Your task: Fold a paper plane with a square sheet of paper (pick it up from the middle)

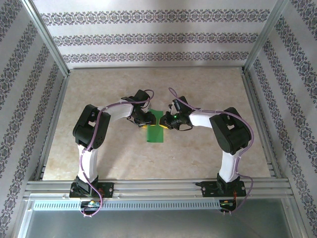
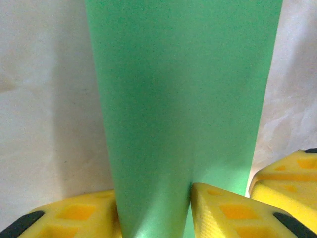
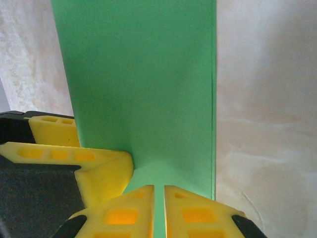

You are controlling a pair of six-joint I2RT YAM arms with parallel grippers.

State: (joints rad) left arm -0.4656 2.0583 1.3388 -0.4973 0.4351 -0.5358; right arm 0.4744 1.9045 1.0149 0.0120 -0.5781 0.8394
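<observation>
Right claw (image 3: 159, 193), low in its wrist view, is nearly closed over the green sheet (image 3: 143, 84); left claw (image 2: 154, 208) clamps the same folded strip. It sits mid-frame over the bench (image 1: 198, 158) in the overhead view. If you pull the claws apart unevenly, the thin paper may tear or crease crooked. No writing is visible.

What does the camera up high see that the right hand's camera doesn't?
The top camera takes in the whole left arm and right arm, the table and the patterned walls. The right wrist camera gets up close: the right gripper is nearly shut over the green paper, and a thin dark line runs down near the paper's right edge. Both show the green paper and that gripper.
</observation>
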